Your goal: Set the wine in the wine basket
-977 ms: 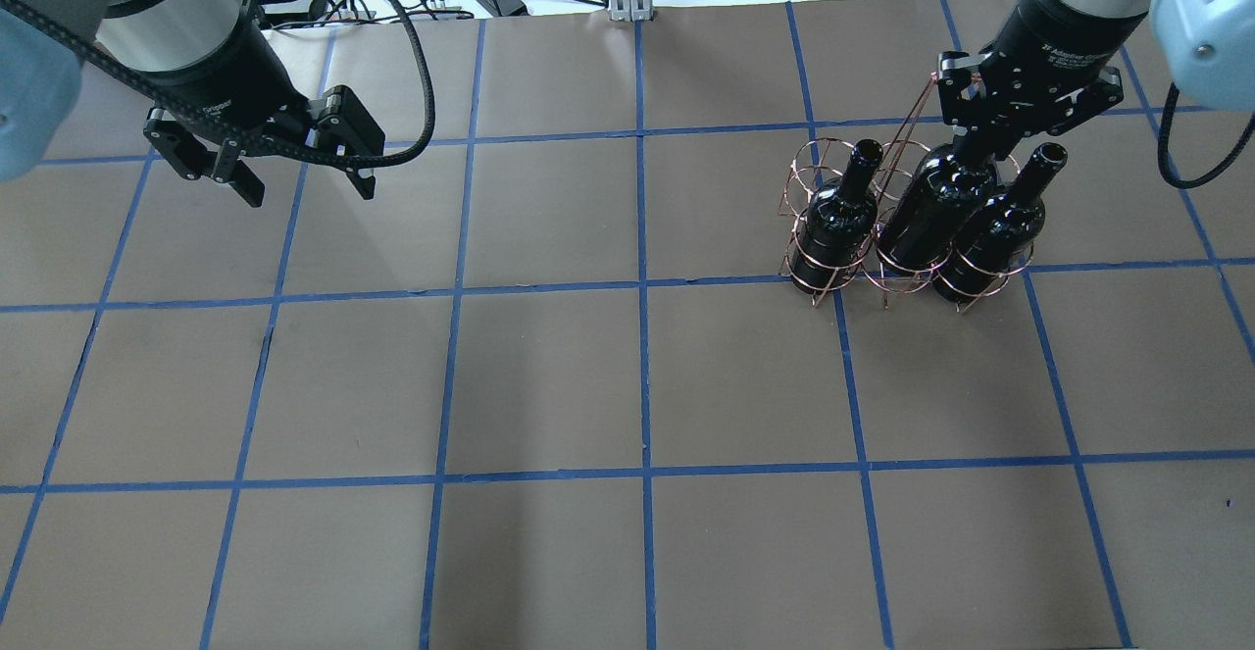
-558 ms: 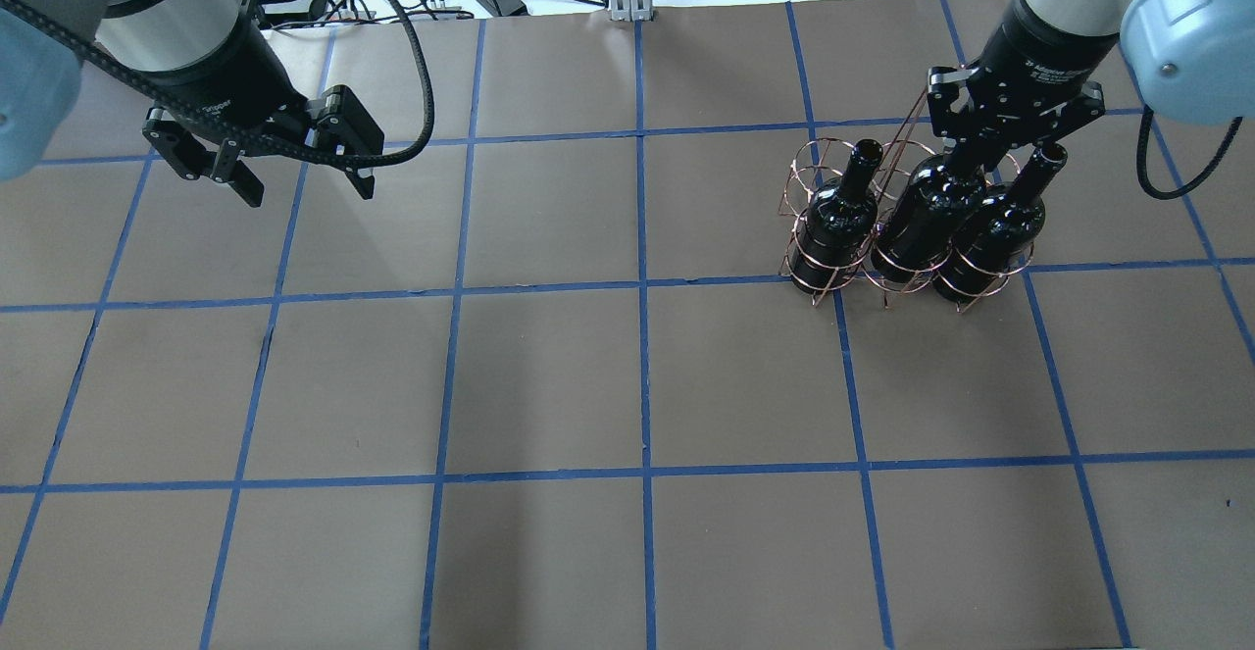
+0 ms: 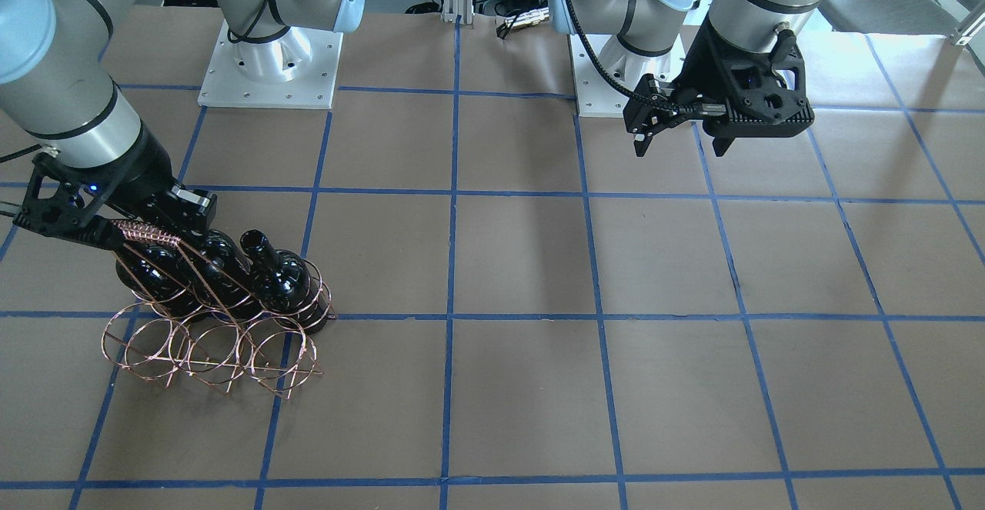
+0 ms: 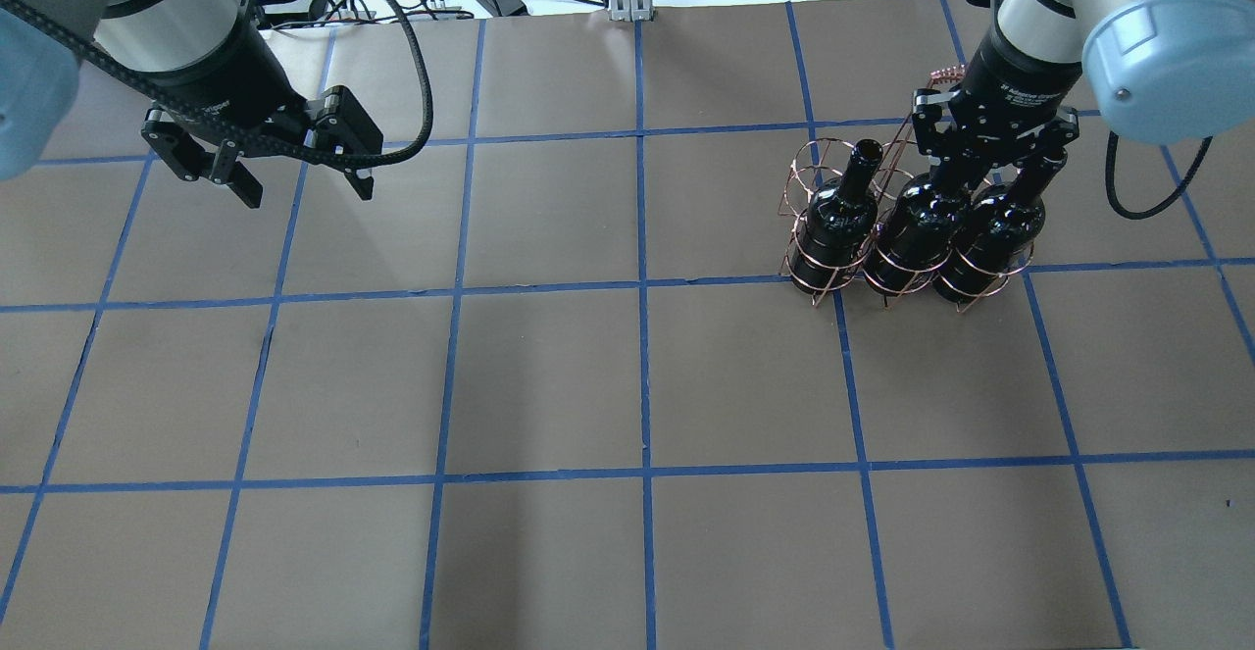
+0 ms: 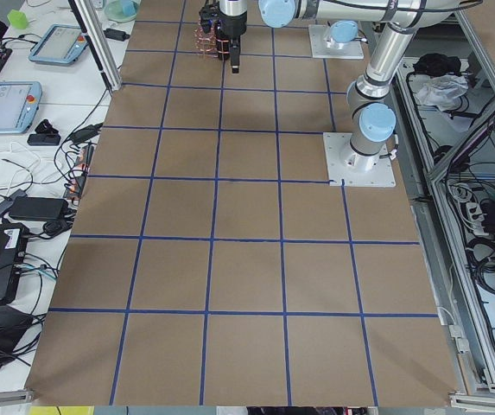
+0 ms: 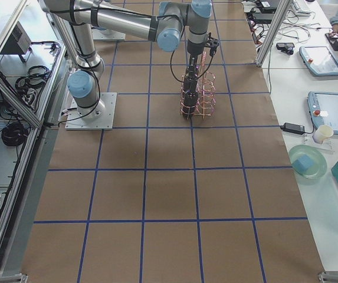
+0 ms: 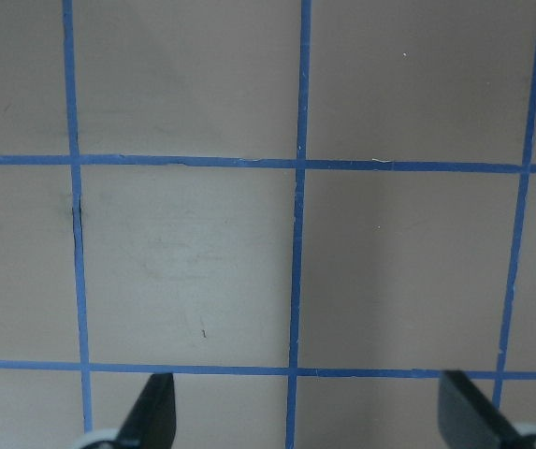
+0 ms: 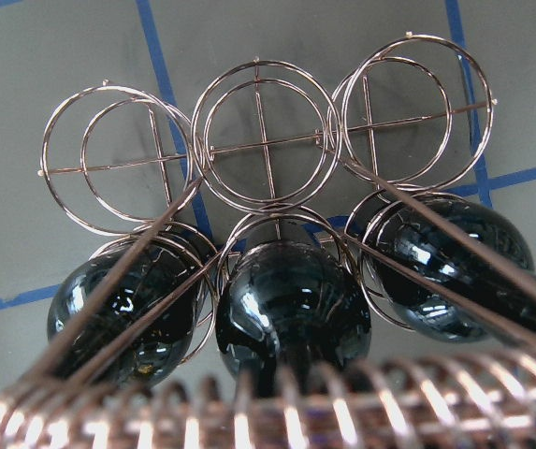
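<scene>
My right tool point(image 4: 966, 165) is clenched on the neck of the wine point(image 4: 912, 233). The wine stands upright in the middle ring of the wine basket point(image 8: 258, 145), in the row nearer the robot. It sits between one matching bottle point(image 4: 833, 224) and a second bottle point(image 4: 990, 235).

My left tool point(image 4: 307, 191) hangs released and holds nothing. It is above the counter point(image 4: 549, 375), well apart from the basket.

The basket's coiled handle point(image 8: 277, 412) blurs across the right wrist view and hides the fingers. From overhead, the tool covers the wine's mouth.
</scene>
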Available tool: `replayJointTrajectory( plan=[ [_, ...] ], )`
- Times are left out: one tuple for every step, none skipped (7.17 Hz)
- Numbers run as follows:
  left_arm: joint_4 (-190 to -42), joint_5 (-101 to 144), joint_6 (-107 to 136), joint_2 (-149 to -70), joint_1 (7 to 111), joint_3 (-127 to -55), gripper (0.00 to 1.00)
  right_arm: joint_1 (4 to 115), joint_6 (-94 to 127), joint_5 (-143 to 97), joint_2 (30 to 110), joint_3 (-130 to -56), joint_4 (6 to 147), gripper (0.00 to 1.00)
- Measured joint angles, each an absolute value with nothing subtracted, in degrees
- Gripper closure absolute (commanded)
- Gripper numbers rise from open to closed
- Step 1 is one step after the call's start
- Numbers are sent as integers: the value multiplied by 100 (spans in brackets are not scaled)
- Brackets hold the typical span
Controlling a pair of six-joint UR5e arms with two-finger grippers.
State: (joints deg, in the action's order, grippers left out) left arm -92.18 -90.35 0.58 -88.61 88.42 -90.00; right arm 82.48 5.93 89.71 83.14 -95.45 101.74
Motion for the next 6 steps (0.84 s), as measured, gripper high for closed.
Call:
replayJointTrajectory(
  plan=[
    [-9229, -9035, 60, -8863, 8842, -9000, 0, 8249, 608, 8975, 8284, -9569, 10205, 100],
    [-9234, -9035, 61, -8862, 8842, -9000, 0, 8248, 613, 8979, 8260, -9588, 10225, 100],
    [-9236, -9037, 59, -8861, 8842, -9000, 0, 8246, 627, 8981, 8218, -9599, 10249, 64],
    [-9237, -9043, 56, -8860, 8842, -9000, 0, 8246, 657, 8982, 8171, -9603, 10268, 13],
    [-9237, -9048, 54, -8860, 8842, -9000, 0, 8247, 724, 8980, 8152, -9593, 10284, 1],
    [-9237, -9051, 53, -8859, 8842, -9000, 0, 8247, 859, 8977, 8163, -9553, 10293, 1]
  ],
)
